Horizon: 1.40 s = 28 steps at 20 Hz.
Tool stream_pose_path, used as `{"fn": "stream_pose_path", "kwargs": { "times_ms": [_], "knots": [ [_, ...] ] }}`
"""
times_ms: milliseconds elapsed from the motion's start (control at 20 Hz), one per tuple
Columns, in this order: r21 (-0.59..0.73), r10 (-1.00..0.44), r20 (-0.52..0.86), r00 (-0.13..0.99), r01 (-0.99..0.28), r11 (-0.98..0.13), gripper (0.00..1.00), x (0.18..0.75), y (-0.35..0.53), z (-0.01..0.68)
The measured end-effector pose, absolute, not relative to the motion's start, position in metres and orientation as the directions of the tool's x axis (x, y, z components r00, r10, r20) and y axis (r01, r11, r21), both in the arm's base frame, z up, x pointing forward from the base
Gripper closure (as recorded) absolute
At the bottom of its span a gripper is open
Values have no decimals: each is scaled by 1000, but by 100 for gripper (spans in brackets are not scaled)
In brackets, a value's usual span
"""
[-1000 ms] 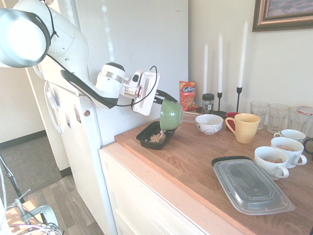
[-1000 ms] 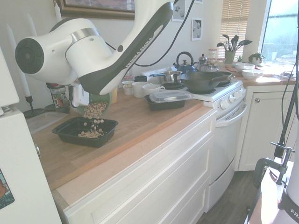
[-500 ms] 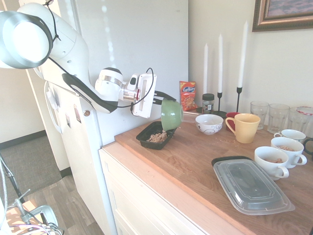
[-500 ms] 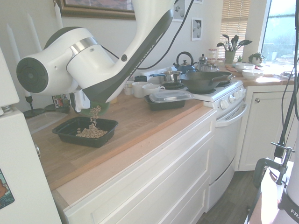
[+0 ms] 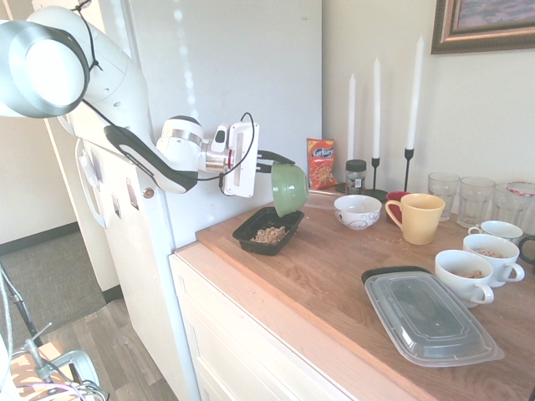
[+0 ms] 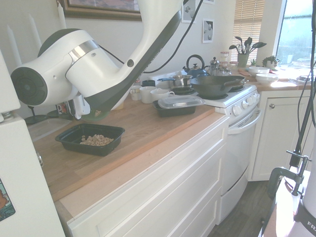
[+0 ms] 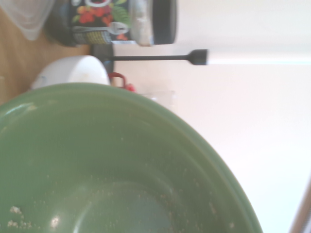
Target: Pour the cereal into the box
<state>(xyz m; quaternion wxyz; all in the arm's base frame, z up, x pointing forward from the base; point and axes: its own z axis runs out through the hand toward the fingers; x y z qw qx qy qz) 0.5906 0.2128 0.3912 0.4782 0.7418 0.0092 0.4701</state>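
Sunlit kitchen, wooden counter (image 5: 334,276), white cabinets (image 6: 163,187)

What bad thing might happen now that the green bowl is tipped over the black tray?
1. The green bowl is held tilted by the claw at its rim only; it might slip and drop onto the tray.
2. Crumbs clinging inside the bowl could scatter on the wooden counter when it swings away.
3. The tray sits open on the counter; a bump could tip it and spill its cereal.

Wooden counter (image 5: 334,276) bearing box (image 5: 251,236), lidded container (image 5: 430,322), mugs (image 5: 416,219).
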Motion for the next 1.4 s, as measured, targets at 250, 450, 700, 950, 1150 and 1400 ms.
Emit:
{"fn": "stream_pose_path", "kwargs": {
  "times_ms": [250, 450, 700, 950, 1150, 1400],
  "knots": [
    [731, 497, 682, 537, -482, -483, 100, 590, 217, 383],
    [737, 511, 676, 531, -493, -463, 100, 589, 222, 379],
    [686, 413, 726, 550, -529, -500, 100, 596, 217, 391],
    [558, 136, 780, 611, -581, -593, 100, 604, 213, 420],
    [437, -102, 754, 649, -612, -659, 100, 611, 206, 447],
    [287, -386, 612, 690, -649, -705, 100, 630, 138, 486]
  ]
}}
